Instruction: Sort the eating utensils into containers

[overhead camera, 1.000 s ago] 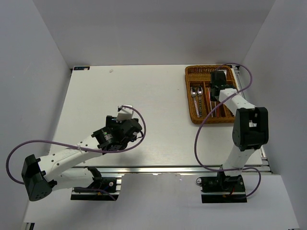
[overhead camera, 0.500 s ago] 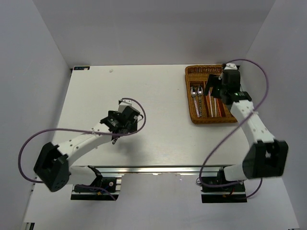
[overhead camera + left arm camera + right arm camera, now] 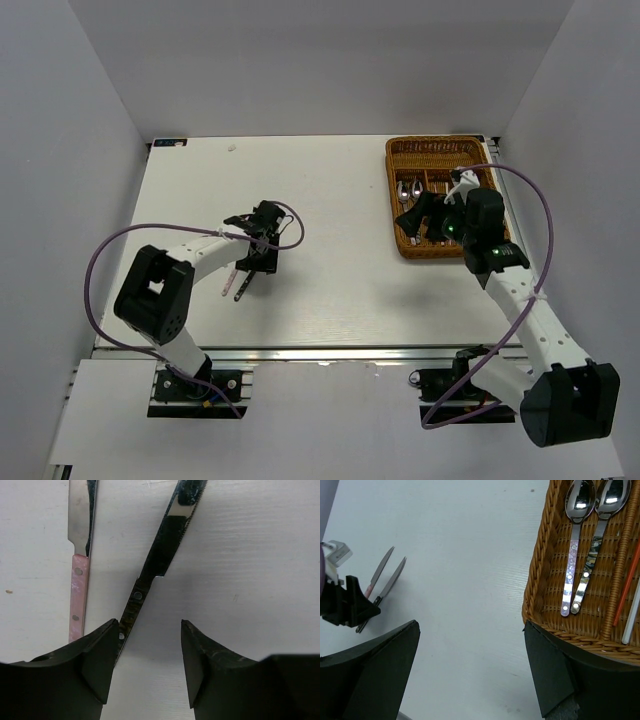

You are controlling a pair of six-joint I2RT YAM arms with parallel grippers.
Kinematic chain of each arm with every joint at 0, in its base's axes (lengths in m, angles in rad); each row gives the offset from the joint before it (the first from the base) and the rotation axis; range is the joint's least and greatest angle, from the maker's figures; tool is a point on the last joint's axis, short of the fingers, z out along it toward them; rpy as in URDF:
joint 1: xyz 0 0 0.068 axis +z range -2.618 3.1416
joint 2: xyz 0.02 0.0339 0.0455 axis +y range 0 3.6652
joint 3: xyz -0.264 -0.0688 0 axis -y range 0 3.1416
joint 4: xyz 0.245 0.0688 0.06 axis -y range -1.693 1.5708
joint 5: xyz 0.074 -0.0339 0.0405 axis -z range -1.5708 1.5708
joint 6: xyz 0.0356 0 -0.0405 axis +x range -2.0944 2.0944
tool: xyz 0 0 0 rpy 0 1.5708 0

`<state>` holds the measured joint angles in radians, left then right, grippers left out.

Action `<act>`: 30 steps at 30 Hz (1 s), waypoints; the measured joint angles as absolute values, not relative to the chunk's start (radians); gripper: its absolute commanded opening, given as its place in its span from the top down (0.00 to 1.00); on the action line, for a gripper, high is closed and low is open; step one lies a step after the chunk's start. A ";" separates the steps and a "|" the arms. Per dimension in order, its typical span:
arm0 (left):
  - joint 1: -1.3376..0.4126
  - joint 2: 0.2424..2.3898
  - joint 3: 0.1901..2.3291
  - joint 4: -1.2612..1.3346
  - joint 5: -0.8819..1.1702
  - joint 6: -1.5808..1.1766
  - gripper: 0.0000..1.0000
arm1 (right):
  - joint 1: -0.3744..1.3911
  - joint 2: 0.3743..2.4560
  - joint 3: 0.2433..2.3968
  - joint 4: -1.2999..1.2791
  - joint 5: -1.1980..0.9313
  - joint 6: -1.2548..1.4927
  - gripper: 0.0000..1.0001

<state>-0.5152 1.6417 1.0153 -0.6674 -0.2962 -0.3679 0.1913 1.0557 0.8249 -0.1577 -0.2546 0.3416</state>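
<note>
Left wrist cam gives the best look: two knives lie side by side on the worktop (image 3: pixel 330 200), a pink-handled knife (image 3: pixel 78 592) and a dark-handled knife (image 3: pixel 152 570) with a serrated edge. The left gripper (image 3: pixel 148 640) has its jaws apart, and the dark handle ends right at the inner edge of one finger. From the top cam those knives are just thin slivers.

The right gripper (image 3: pixel 470 630) also has its jaws apart, above bare worktop just beside the wicker tray (image 3: pixel 536 580). Only this cam shows the tray's contents well: two spoons (image 3: pixel 572 555) share one long slot, and a red chopstick (image 3: pixel 627 587) and a white chopstick (image 3: pixel 632 615) lie in the next one.
</note>
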 measured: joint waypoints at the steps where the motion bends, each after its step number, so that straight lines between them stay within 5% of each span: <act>1: -0.506 1.649 1.013 -0.665 -0.287 -0.363 0.38 | 0.192 1.043 0.817 -0.157 -0.262 0.342 0.11; 9: -0.460 1.679 0.982 -0.650 -0.244 -0.346 0.41 | 0.192 0.989 0.806 -0.137 -0.301 0.350 0.11; 12: -0.451 1.681 0.980 -0.639 -0.218 -0.341 0.58 | 0.192 0.984 0.805 -0.131 -0.313 0.359 0.11; 17: -0.443 1.687 0.976 -0.612 -0.142 -0.338 0.69 | 0.193 0.931 0.799 -0.124 -0.350 0.359 0.11; 22: -0.443 1.686 0.969 -0.583 -0.083 -0.344 1.00 | 0.193 0.844 0.764 -0.069 -0.438 0.380 0.11; 30: -0.550 1.610 0.862 -0.387 0.038 -0.456 1.00 | 0.197 0.875 0.636 0.081 -0.565 0.524 0.11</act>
<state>-0.5499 1.6100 0.8623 -0.3866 0.0380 -0.4564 0.1970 0.8753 0.6365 0.0807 -0.5652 0.5243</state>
